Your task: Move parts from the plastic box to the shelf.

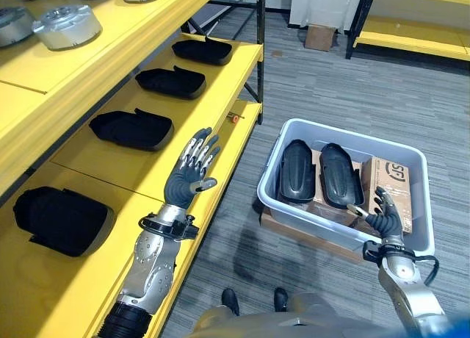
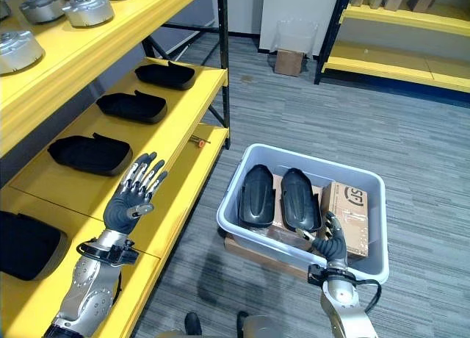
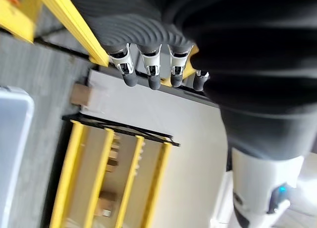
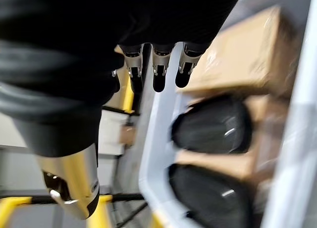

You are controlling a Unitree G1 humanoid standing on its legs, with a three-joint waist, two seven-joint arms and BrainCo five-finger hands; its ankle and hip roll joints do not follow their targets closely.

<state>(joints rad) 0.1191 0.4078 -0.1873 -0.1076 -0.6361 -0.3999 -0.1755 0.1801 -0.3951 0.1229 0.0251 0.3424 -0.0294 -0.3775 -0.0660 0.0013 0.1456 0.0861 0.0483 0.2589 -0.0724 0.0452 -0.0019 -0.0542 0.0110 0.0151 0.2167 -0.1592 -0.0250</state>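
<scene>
Looking down from the head, you have your right hand at the near rim of the plastic box, fingers relaxed and holding nothing, just beside a cardboard carton that sits at the box's right end. Two black parts lie side by side in the box, left of the carton, touching neither hand. Your left hand hangs above the front edge of the yellow shelf, fingers straight and spread, empty. The box rests on a flat cardboard piece on the grey floor. On that shelf, four more black parts sit in a row running away from you, well apart from each other. On the level above, round silver metal parts stand near its edge. Far across the floor stands another yellow rack.
</scene>
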